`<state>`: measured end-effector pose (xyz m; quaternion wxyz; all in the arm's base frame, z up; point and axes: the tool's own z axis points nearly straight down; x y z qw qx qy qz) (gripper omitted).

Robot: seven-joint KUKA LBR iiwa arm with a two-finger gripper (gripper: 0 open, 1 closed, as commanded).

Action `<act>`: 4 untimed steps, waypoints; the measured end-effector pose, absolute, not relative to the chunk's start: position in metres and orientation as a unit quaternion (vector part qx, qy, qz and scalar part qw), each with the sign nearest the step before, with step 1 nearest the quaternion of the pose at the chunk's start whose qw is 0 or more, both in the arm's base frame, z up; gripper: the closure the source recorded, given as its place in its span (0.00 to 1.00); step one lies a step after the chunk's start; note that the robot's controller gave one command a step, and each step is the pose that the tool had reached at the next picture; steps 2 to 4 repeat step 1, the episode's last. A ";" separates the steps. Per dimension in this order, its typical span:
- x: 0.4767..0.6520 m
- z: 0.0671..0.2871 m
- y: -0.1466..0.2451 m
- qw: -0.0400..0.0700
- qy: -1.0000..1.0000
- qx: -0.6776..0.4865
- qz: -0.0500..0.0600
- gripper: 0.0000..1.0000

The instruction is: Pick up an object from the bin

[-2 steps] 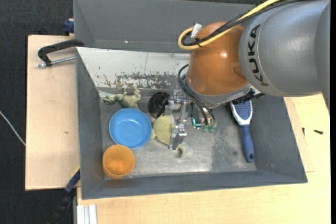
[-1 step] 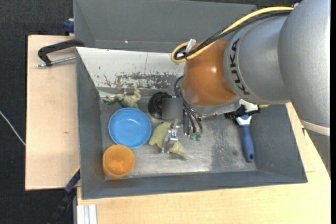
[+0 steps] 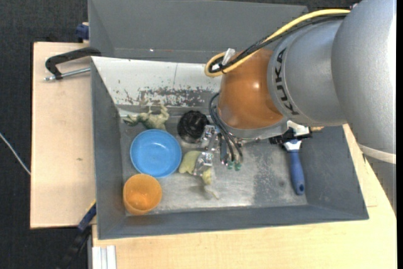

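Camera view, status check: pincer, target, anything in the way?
Pincer low at centre of bin. Pale yellowish lump beside it, by blue bowl. Black round thing close by; orange cup apart.

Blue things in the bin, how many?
2: a blue bowl at the left; a blue-handled tool at the right, its top end under the arm. The arm may hide others.

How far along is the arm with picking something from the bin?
Done: the gripper is down in the middle of the bin, beside a pale lumpy thing and a black round thing. In hand: nothing visibly held. Left: grasping and lifting one.
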<state>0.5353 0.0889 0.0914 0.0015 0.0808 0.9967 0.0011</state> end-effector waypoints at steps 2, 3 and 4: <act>0.541 0.226 0.062 0.007 1.000 0.011 0.001 1.00; 0.541 0.226 0.062 0.007 1.000 0.011 0.001 1.00; 0.541 0.226 0.062 0.007 1.000 0.011 0.001 1.00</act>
